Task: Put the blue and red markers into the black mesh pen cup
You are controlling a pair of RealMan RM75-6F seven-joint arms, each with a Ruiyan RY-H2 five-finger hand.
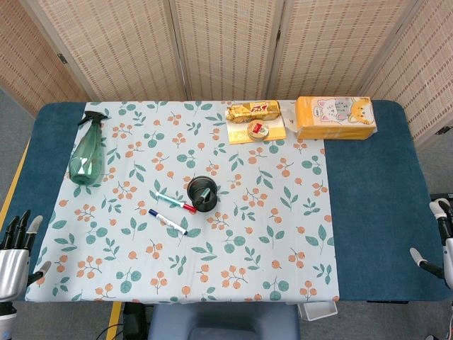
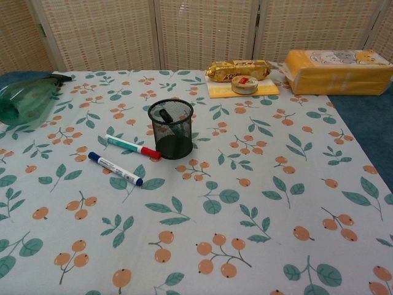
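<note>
This looks like a staged demonstration corner in a lab or office rather than a lived-in home: tan woven folding screens (image 1: 226, 42) close off the back as a makeshift partition, grey carpet floor (image 1: 14, 117) shows at the left, and yellow tape (image 1: 113, 319) marks the floor by the near edge. The blue-topped counter (image 1: 375, 205) wears a pale cloth printed with leaves and orange berries (image 1: 233, 234), with household goods laid out neatly on it like props
</note>
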